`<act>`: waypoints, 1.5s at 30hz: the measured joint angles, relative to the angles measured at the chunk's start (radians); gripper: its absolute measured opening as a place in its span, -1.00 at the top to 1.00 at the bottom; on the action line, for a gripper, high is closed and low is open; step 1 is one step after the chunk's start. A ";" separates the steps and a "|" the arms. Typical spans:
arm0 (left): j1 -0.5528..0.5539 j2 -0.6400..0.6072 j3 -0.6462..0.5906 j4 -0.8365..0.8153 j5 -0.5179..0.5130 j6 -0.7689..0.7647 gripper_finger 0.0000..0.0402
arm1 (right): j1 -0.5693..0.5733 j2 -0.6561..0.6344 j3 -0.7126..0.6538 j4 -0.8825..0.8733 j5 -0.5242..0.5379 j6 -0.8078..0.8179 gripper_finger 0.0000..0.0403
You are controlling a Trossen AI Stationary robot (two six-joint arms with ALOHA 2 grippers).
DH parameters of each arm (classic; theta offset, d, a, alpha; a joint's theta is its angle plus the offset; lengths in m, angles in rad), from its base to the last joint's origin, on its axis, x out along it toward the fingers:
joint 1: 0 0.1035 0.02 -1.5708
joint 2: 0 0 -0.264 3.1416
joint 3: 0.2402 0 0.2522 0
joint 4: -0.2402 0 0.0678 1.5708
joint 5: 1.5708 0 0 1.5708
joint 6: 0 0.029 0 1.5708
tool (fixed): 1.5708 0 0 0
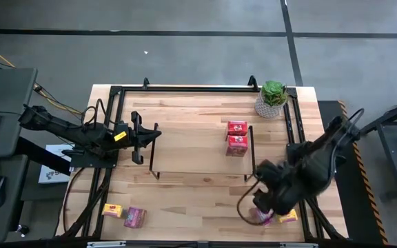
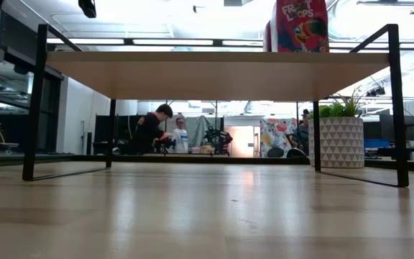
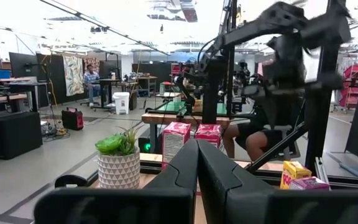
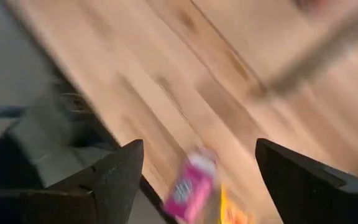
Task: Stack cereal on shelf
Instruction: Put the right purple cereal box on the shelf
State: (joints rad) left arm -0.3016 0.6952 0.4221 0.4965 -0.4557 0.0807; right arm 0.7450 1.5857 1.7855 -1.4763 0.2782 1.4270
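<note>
The shelf stands mid-table on thin black legs, and two red cereal boxes stand on its right end. In the low view one red box shows on top of the board. A pink box and a yellow box lie near the table's near right corner. My right gripper hangs open above them, the pink box showing between its fingers and well below them. Another yellow box and pink box lie near left. My left gripper is shut and waits at the shelf's left end.
A potted green plant stands at the table's far right corner. A black frame runs round the tabletop's edges. Bare wood lies between the shelf and the near edge. People sit in the room beyond the table.
</note>
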 joint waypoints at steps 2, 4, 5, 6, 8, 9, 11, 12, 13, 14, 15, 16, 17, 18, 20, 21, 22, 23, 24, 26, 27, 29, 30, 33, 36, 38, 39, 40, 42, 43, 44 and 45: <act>0.000 0.000 0.000 0.000 0.000 0.001 1.00 | 0.036 0.044 0.000 -0.056 -0.046 0.164 -0.50; 0.000 0.000 0.000 -0.001 0.000 0.000 1.00 | 0.061 0.084 0.000 -0.075 -0.077 0.287 -0.50; 0.000 0.000 0.000 -0.002 0.000 0.001 1.00 | 0.070 0.103 0.000 -0.077 -0.083 0.326 -0.50; 0.000 0.000 0.000 -0.002 0.000 0.001 1.00 | 0.076 0.123 0.000 -0.076 -0.093 0.355 -0.50; 0.000 0.000 0.000 -0.002 0.000 0.001 1.00 | 0.083 0.160 0.000 -0.075 -0.110 0.405 -0.50; 0.000 0.000 0.000 -0.002 0.000 0.001 1.00 | 0.083 0.176 0.000 -0.075 -0.119 0.419 -0.50; 0.000 0.000 0.000 -0.002 0.000 0.000 1.00 | 0.082 0.211 0.000 -0.073 -0.139 0.430 -0.50; 0.000 0.000 0.000 -0.003 0.000 -0.001 1.00 | 0.081 0.227 0.000 -0.072 -0.153 0.439 -0.50; 0.000 0.000 0.000 -0.006 0.000 -0.001 1.00 | 0.081 0.243 0.000 -0.071 -0.163 0.452 -0.50; 0.000 0.000 0.000 -0.009 0.000 -0.001 1.00 | 0.081 0.259 0.000 -0.070 -0.177 0.462 -0.50; 0.000 0.000 0.000 -0.013 0.000 -0.004 1.00 | 0.081 0.274 0.000 -0.069 -0.191 0.471 -0.50; 0.000 0.000 0.000 -0.019 0.000 -0.014 1.00 | 0.081 0.288 0.000 -0.065 -0.206 0.481 -0.50; 0.000 0.000 0.000 -0.025 0.000 -0.023 1.00 | 0.081 0.302 0.000 -0.062 -0.222 0.484 -0.50; 0.000 0.000 0.000 -0.028 0.000 -0.026 1.00 | 0.081 0.315 0.000 -0.060 -0.239 0.485 -0.50; 0.000 0.000 0.000 -0.030 0.000 -0.027 1.00 | 0.081 0.341 0.000 -0.058 -0.265 0.485 -0.50; 0.000 0.000 0.000 -0.031 0.000 -0.028 1.00 | 0.081 0.354 0.000 -0.056 -0.271 0.485 -0.50; 0.000 0.000 0.000 -0.032 0.000 -0.036 1.00 | 0.081 0.363 0.000 -0.055 -0.272 0.485 -0.50; 0.000 0.000 0.000 -0.035 0.000 -0.046 1.00 | 0.081 0.372 0.000 -0.053 -0.272 0.485 -0.50; 0.000 0.000 0.000 -0.037 0.000 -0.050 1.00 | 0.081 0.379 0.000 -0.047 -0.272 0.485 -0.50; 0.000 0.000 0.000 -0.037 0.000 -0.050 1.00 | 0.081 0.394 0.000 -0.032 -0.272 0.482 -0.50; 0.000 0.000 0.000 -0.037 0.000 -0.050 1.00 | 0.080 0.400 0.000 -0.025 -0.272 0.480 -0.50; 0.000 0.000 0.000 -0.037 0.000 -0.042 1.00 | 0.080 0.411 0.000 -0.016 -0.271 0.479 -0.50; 0.000 0.000 0.000 -0.037 0.000 -0.036 1.00 | 0.080 0.414 0.000 -0.021 -0.272 0.478 -0.50; 0.000 0.000 0.000 -0.036 0.000 -0.034 1.00 | 0.080 0.425 0.000 -0.022 -0.273 0.457 -0.50; 0.000 0.000 0.000 -0.036 0.000 -0.026 1.00 | 0.080 0.433 0.000 -0.022 -0.275 0.455 -0.50; 0.000 0.000 0.000 -0.036 0.000 -0.025 1.00 | 0.080 0.433 0.000 -0.018 -0.275 0.460 -0.50; 0.000 0.000 0.000 -0.036 0.000 -0.024 1.00 | 0.080 0.433 0.000 -0.017 -0.275 0.464 -0.50; 0.000 0.000 0.000 -0.036 0.000 -0.024 1.00 | 0.080 0.433 0.000 -0.016 -0.275 0.474 -0.50; 0.000 0.000 0.000 -0.036 0.000 -0.024 1.00 | 0.080 0.433 0.000 -0.018 -0.280 0.501 -0.50; 0.000 0.000 0.000 -0.036 0.000 -0.024 1.00 | 0.080 0.433 0.000 -0.020 -0.285 0.512 -0.50; 0.000 0.000 0.000 -0.036 0.000 -0.024 1.00 | 0.080 0.433 0.000 -0.020 -0.288 0.525 -0.50; 0.000 0.000 0.000 -0.036 0.000 -0.024 1.00 | 0.080 0.433 0.000 -0.023 -0.289 0.536 -0.50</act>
State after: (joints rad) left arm -0.3017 0.6952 0.4221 0.4606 -0.4557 0.0566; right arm 0.8249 2.0182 1.7855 -1.4991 -0.0106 1.9626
